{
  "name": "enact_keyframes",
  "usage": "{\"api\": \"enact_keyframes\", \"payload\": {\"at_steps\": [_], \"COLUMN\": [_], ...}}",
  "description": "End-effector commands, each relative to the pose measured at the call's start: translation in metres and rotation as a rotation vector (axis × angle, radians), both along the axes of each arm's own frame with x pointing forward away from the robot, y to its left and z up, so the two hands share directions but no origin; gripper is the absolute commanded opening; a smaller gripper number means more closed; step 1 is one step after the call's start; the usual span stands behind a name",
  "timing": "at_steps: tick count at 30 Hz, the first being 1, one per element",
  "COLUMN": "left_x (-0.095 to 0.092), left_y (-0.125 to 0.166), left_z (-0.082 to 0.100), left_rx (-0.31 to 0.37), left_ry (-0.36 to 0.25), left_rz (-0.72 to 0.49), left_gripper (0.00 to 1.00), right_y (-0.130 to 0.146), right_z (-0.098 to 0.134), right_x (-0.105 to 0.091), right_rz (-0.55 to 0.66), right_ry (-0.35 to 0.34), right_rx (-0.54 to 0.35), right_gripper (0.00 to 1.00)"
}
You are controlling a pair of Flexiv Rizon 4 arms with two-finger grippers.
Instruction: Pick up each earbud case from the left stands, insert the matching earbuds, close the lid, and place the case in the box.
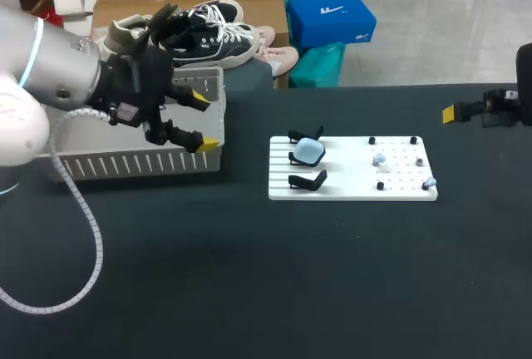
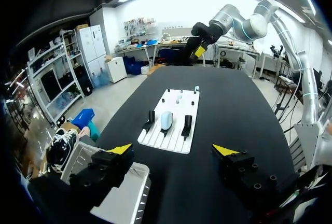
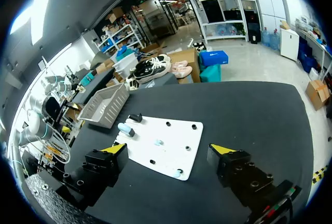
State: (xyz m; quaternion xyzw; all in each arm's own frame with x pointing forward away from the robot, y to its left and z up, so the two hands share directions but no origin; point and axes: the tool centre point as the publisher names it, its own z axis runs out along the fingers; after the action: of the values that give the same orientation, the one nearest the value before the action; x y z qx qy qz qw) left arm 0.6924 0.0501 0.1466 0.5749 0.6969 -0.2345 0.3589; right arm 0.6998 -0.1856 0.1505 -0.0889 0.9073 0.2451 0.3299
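On the black bench (image 1: 249,292), a white board (image 1: 353,191) carries three black stands (image 1: 307,180). The pale blue earbud case (image 1: 309,152) sits on the middle one, and small earbuds (image 1: 379,159) lie among the pegs on the board's right half. Farther left stands the white slotted box (image 1: 141,164), its inside mostly hidden by the left arm (image 1: 58,68). The left jaws hang wide apart at the box's near right corner, holding nothing. The right jaws, also wide apart and empty, hover just right of the board.
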Motion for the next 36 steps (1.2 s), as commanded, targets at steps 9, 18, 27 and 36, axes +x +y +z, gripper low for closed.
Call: {"api": "enact_keyframes", "payload": {"at_steps": [9,18,27,36], "left_x": [0.012,0.029,0.044,0.055], "left_y": [-0.036,-0.064,-0.084,-0.101], "left_z": [-0.021,-0.036,-0.051,-0.068], "left_rx": [-0.093,-0.103,-0.110,-0.120], "left_ry": [-0.072,-0.058,-0.022,-0.009], "left_rz": [-0.110,-0.159,-0.212,-0.215], "left_gripper": [1.00,1.00,1.00,1.00], "right_y": [0.000,0.000,0.000,0.000], "right_z": [-0.001,-0.001,-0.001,-0.001], "right_x": [0.001,0.001,0.001,0.001], "right_rz": [0.002,0.002,0.002,0.002], "right_ry": [-0.001,-0.001,-0.001,-0.001], "right_rx": [0.001,0.001,0.001,0.001], "right_gripper": [1.00,1.00,1.00,1.00]}}
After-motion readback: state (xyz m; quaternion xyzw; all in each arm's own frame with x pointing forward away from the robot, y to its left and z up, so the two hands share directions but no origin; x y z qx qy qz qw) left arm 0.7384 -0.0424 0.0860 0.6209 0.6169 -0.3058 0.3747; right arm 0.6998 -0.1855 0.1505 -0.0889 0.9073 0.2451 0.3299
